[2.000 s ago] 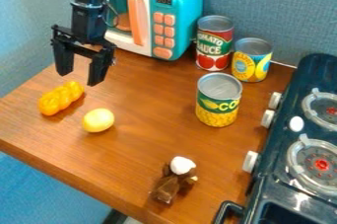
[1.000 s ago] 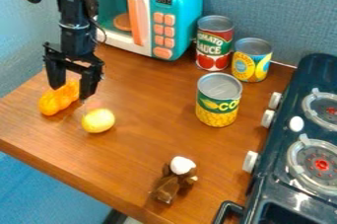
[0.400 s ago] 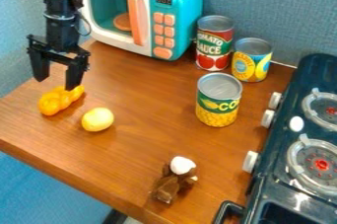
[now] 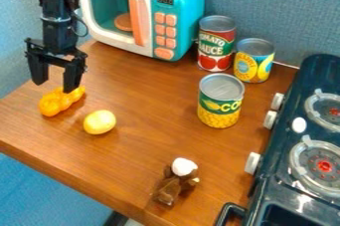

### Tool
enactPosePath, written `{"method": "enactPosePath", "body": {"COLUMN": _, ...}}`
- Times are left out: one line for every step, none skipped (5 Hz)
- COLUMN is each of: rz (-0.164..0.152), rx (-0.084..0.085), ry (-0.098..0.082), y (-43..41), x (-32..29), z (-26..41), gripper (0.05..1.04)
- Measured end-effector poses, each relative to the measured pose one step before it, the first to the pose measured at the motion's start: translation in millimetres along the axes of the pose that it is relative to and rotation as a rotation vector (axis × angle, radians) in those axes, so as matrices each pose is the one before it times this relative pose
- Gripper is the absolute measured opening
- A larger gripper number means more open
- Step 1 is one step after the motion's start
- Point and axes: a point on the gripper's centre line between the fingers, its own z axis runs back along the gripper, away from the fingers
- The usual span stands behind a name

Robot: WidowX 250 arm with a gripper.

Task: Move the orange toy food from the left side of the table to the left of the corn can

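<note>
At the upper left the black gripper [image 4: 55,86] hangs open, its two fingers spread with nothing between them. The orange lumpy toy [image 4: 58,101] lies on the table just below it, and the right fingertip overlaps the toy's upper end in view; whether they touch I cannot tell. To the right of that toy is a yellow lemon-like toy [image 4: 100,122]. A brown toy with a white top [image 4: 175,182] lies near the front edge.
A teal and white toy microwave [image 4: 179,16] stands at the back. Cans stand right of centre: corn [image 4: 220,101], tomato sauce [image 4: 215,43] and a yellow one [image 4: 253,60]. The dark toy stove [image 4: 286,143] lines the right side of the wooden table [image 4: 142,143].
The gripper has come down over the orange toy, then risen a little and shifted left, staying open. The yellow toy has wobbled slightly; the others lie as before.
</note>
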Motion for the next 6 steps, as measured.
{"method": "enactPosePath", "body": {"rz": -0.0502, "rx": -0.0335, "ry": 0.0096, "y": -6.97, "x": -3.86, "z": -8.75, "gripper": 0.997}}
{"method": "enactPosePath", "body": {"rz": -0.0134, "rx": -0.0093, "ry": 0.0085, "y": -2.93, "x": -3.7, "z": -7.55, "gripper": 0.997}}
{"method": "enactPosePath", "body": {"rz": 0.0798, "rx": 0.0505, "ry": 0.0025, "y": 7.51, "x": 1.64, "z": 0.51, "gripper": 0.997}}
{"method": "enactPosePath", "body": {"rz": 0.0634, "rx": 0.0484, "ry": 0.0911, "y": 11.61, "x": 13.15, "z": -13.63, "gripper": 1.001}}
{"method": "enactPosePath", "body": {"rz": 0.0012, "rx": 0.0039, "ry": 0.0144, "y": 1.27, "x": 1.35, "z": 0.81, "gripper": 0.954}}
{"method": "enactPosePath", "body": {"rz": 0.004, "rx": -0.0031, "ry": -0.003, "y": 0.19, "x": 0.47, "z": 0.24, "gripper": 0.83}}
